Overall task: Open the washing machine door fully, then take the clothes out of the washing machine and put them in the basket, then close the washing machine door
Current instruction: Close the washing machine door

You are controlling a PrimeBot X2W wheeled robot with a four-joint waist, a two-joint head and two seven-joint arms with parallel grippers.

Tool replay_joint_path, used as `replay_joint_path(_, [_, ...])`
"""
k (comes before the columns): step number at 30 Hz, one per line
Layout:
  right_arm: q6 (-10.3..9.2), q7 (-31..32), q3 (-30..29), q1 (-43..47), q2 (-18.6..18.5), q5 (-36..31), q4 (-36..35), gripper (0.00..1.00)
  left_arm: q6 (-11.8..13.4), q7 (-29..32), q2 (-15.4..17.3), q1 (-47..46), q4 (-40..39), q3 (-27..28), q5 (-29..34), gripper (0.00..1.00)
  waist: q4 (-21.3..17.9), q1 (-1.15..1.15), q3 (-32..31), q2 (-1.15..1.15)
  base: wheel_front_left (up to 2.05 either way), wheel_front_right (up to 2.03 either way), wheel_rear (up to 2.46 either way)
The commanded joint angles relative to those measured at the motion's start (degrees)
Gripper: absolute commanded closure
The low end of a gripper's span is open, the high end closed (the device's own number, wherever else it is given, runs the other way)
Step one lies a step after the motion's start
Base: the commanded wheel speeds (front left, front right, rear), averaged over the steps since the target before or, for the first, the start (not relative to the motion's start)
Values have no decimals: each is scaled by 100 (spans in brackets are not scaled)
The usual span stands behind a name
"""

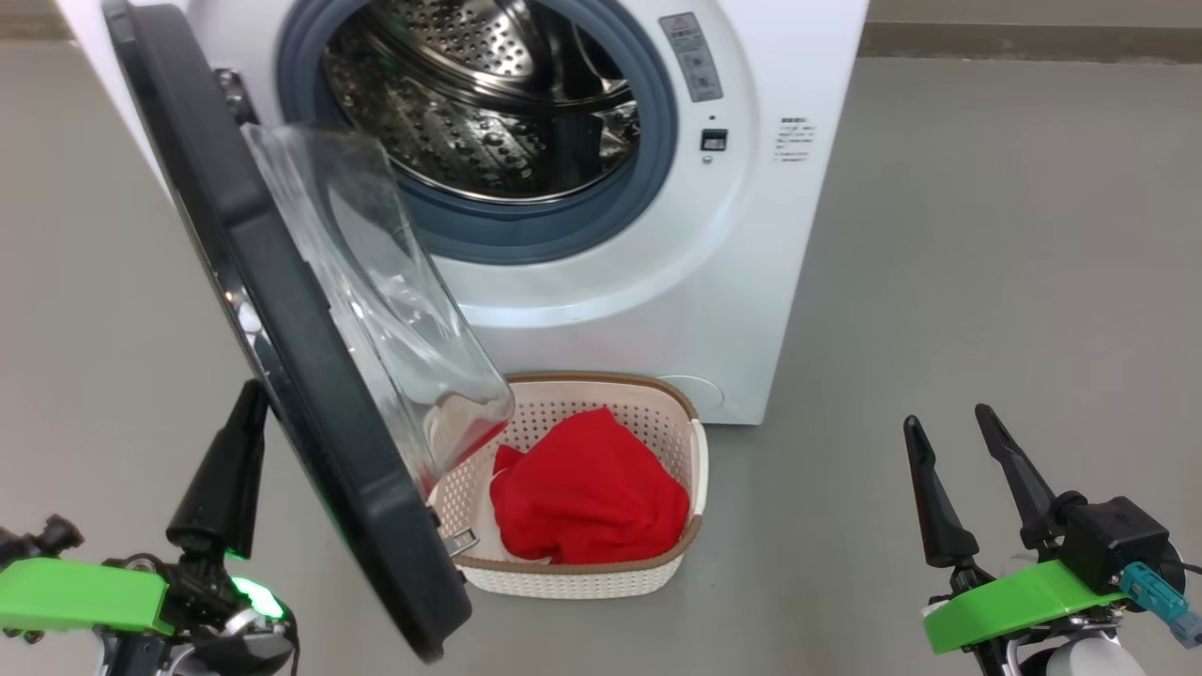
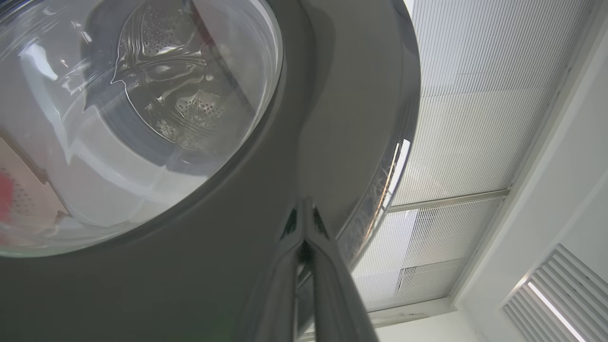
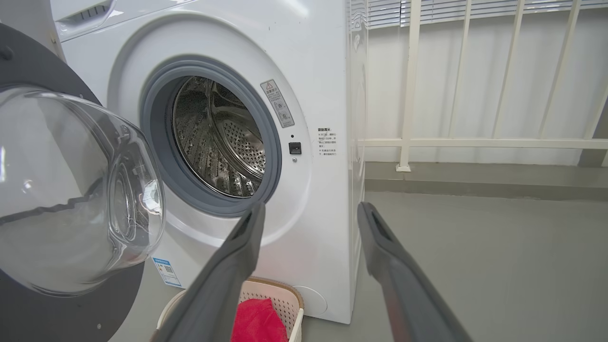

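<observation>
The white washing machine (image 1: 732, 282) stands with its door (image 1: 282, 310) swung out towards me, black rim edge-on and glass bowl facing right. Bare steel shows in the drum (image 1: 488, 103). Below the door sits the basket (image 1: 582, 582), holding the red clothes (image 1: 592, 488). My left gripper (image 1: 254, 394) is shut, its tip against the door's outer side; the left wrist view has the tips (image 2: 304, 204) meeting the glossy rim (image 2: 332, 95). My right gripper (image 1: 946, 418) stands open over the floor at the right, pointing at the machine (image 3: 327, 71), with the basket (image 3: 289, 304) off to the left of its fingers (image 3: 311, 209).
Grey floor (image 1: 986, 235) stretches to the right of the machine. A white railing (image 3: 475, 142) and a low kerb run behind it. The door's lower edge hangs over the basket's left side.
</observation>
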Motion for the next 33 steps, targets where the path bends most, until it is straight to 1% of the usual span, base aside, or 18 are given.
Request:
replay_joint_path(1, [36,-36,152,-140,-16,48,-127,0,39,17,78,-94,-193,95,-46,100,-91,0,4,0,0,0,0])
replay_joint_path(2, [36,-36,152,-142,-16,49,-126,0,40,29,78,-104,-202,35,-135,100,-176,0,0,0,0,0,0])
replay_joint_path(3, [36,-36,152,-142,-16,49,-126,0,40,29,78,-104,-202,35,-135,100,-176,0,0,0,0,0,0])
replay_joint_path(10, [36,-36,148,-148,-15,16,-133,0,-15,-15,78,-206,-194,-136,-228,100,-494,0,64,0,0,0,0])
replay_joint_path(14, [36,-36,123,-190,-15,0,-143,0,-85,-59,78,-304,-164,-199,-440,100,-704,0,125,0,0,0,0])
replay_joint_path(24, [36,-36,67,-258,-15,-1,-188,0,-258,-230,78,-573,19,-240,-375,100,-1214,0,350,0,0,0,0])
replay_joint_path(33, [36,-36,51,-401,-15,8,-227,0,-331,-435,78,-966,163,-283,-288,100,-1506,0,620,0,0,0,0])
